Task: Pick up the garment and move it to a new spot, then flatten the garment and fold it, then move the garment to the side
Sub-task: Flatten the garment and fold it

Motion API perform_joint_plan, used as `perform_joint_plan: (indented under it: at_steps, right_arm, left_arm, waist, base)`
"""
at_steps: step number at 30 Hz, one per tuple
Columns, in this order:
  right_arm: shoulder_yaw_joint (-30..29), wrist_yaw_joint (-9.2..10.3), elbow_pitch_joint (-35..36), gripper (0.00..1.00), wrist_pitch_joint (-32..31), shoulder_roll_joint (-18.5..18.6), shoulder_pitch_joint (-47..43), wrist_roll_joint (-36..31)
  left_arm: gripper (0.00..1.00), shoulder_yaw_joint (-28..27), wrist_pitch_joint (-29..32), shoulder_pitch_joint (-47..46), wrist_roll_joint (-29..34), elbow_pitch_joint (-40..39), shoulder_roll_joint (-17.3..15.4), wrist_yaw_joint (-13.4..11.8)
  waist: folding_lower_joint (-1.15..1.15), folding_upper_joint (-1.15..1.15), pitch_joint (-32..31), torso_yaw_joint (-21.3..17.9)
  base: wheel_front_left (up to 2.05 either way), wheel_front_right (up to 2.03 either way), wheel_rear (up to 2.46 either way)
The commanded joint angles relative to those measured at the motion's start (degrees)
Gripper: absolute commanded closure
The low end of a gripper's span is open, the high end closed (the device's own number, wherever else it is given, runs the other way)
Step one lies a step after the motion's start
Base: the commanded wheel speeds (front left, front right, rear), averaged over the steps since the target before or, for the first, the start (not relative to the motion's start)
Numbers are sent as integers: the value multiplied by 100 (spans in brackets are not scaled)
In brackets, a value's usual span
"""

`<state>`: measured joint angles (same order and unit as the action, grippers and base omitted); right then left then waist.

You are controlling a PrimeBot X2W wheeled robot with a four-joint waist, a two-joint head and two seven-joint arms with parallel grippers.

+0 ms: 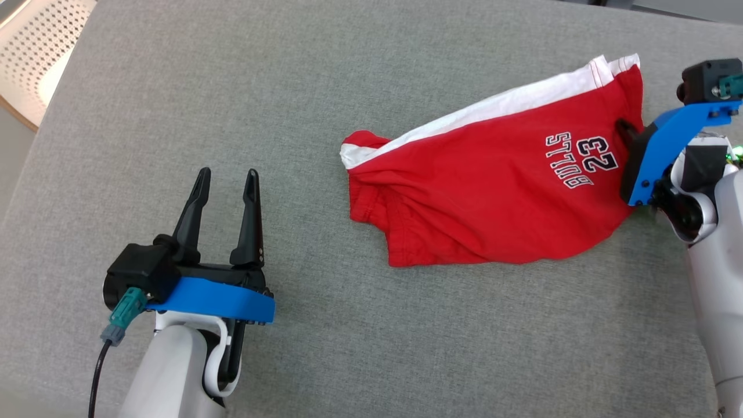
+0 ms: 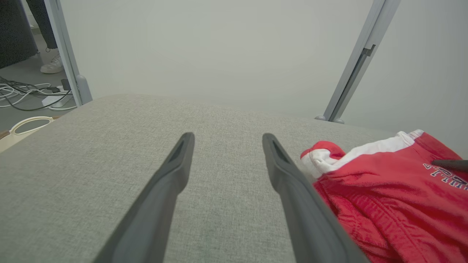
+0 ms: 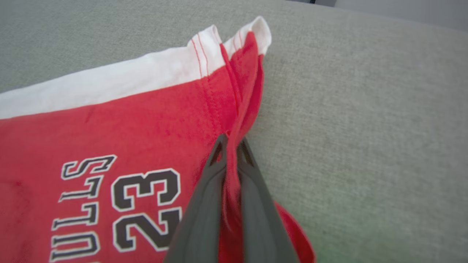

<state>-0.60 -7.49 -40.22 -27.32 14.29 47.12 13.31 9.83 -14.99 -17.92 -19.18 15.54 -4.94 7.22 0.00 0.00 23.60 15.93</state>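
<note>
Pinching the red garment (image 3: pixel 109 128) by a fold at its side edge, my right hand (image 3: pixel 231 146) is drawn narrow, with a ridge of cloth squeezed up between its two fingers, just below the corner where the white band (image 3: pixel 164 76) ends. I judge the grip is taken at the edge rather than the middle so that the cloth will trail out behind the hand when lifted instead of bunching under it. From there the garment spreads away across the grey tabletop (image 1: pixel 290 87), on the right half of it. It is fairly flat near my grip, where the printed lettering (image 1: pixel 580 159) reads clearly, but rumpled and partly turned over at the far end, where a red-and-white lump curls up. Apart from the pinched ridge, none of it looks lifted yet. My left hand (image 1: pixel 226 174) hovers wide open and holds nothing, apart from the cloth on the left side, its fingers pointing across bare surface. I take that place as one that leaves the carry unobstructed and puts the hand within reach for the flattening to come.
</note>
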Motion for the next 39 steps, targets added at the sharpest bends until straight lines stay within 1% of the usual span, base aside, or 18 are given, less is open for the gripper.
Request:
perform_joint_plan:
  at_steps: [1,6,10,13,18,23,28,32,35,39]
  right_arm:
    - [-47,-1,35,100,69,74,-178,42]
    - [-177,-1,378,100,236,143,-418,14]
    - [-559,-1,684,100,232,167,-697,-125]
    - [-910,-1,945,100,114,162,-938,-274]
    - [-1474,-2,1436,100,-118,41,-1228,-700]
    - [-1692,-2,1929,100,-338,-208,-1399,-1220]
    - [-1436,-2,2302,100,-588,-625,-1473,-1293]
    - [-966,-2,2409,100,-723,-846,-1415,-1220]
    - [-559,-2,2252,100,-744,-972,-1238,-1164]
    - [-107,-2,1848,100,-686,-1080,-1009,-1138]
  left_arm:
    - [0,-7,-23,71,16,3,-29,37]
    - [0,-33,-24,194,48,-9,-126,24]
    - [0,13,-23,303,53,-51,-181,24]
    - [0,71,-24,349,56,-36,-216,24]
    - [0,84,-23,423,66,-18,-237,24]
    - [0,169,-23,467,38,42,-253,24]
    - [0,251,-23,509,4,92,-272,24]
    - [0,252,-23,546,-40,94,-298,24]
    - [0,245,-23,562,-36,83,-289,25]
    - [0,283,-23,515,-43,69,-256,25]
  waist:
    - [0,0,-68,-66]
    - [0,0,-268,-283]
    - [0,0,-432,-419]
    - [0,0,-536,-489]
    - [0,0,-668,-578]
    - [0,0,-789,-568]
    - [0,0,-921,-490]
    - [0,0,-995,-428]
    - [0,0,-998,-382]
    - [0,0,-953,-283]
  base:
    - [0,0,0]
    - [0,0,0]
    - [0,0,0]
    - [0,0,0]
    - [0,0,0]
    - [0,0,0]
    - [0,0,0]
    - [0,0,0]
    - [0,0,0]
    - [0,0,0]
